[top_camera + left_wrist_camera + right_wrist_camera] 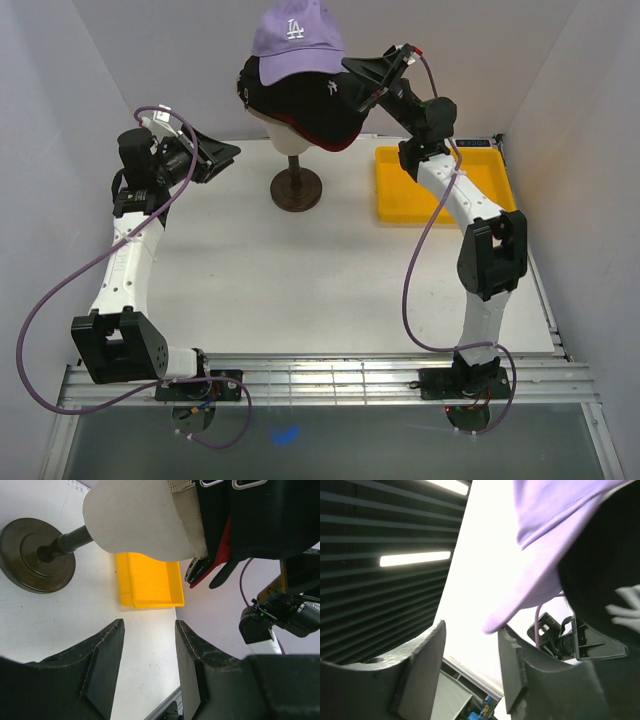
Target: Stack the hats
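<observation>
My right gripper (470, 630) has its fingers apart at the brim of the lavender LA cap (297, 40), which tops the black cap (305, 105) on the mannequin head (140, 520) (a red brim (220, 555) shows underneath); my left gripper (148, 625), fingers spread and holding nothing, hangs left of the stand (296, 190)

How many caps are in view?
3 at least, all stacked on the head: lavender cap on top, black cap beneath it, red cap showing only its brim, lowest. Others may be hidden between.

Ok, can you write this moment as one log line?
hats: lavender cap tops stack on mannequin head | right gripper: open, by its brim | left gripper: open, empty
</observation>
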`<state>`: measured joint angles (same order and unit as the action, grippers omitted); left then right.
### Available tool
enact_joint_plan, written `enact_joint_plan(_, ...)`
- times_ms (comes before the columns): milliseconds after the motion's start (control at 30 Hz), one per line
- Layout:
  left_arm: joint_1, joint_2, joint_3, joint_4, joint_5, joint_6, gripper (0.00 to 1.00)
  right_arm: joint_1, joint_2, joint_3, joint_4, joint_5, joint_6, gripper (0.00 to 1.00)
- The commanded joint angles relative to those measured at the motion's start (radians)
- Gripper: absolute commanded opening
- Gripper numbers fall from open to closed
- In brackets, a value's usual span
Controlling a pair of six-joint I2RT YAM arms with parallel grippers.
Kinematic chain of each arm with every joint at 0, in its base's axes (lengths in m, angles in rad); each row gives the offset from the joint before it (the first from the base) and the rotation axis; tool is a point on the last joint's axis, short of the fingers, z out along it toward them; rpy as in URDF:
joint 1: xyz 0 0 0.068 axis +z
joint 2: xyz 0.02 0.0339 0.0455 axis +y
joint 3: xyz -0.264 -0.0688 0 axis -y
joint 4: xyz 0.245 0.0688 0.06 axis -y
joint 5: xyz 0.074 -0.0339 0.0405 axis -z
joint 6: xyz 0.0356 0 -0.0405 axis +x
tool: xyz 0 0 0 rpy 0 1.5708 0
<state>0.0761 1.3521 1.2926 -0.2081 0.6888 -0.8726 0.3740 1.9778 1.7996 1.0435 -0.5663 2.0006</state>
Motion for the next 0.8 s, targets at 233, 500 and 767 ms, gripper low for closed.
enact_joint_plan(233,-0.002,-0.025,0.028,-0.016,-0.003,0.03,0.55,-0.006,-0.235,-0.181,-0.16,0.009,-0.02,0.58)
enact_joint_plan(500,-0.004,-0.024,0.019,-0.014,-0.003,0.038,0.55,0.058,-0.487,-0.352,-0.597,0.182,-0.351,0.6)
enact_joint_plan(767,-0.004,-0.065,-0.032,-0.008,-0.032,0.021,0.55,0.336,-0.472,-0.166,-0.899,0.667,-0.525,0.63)
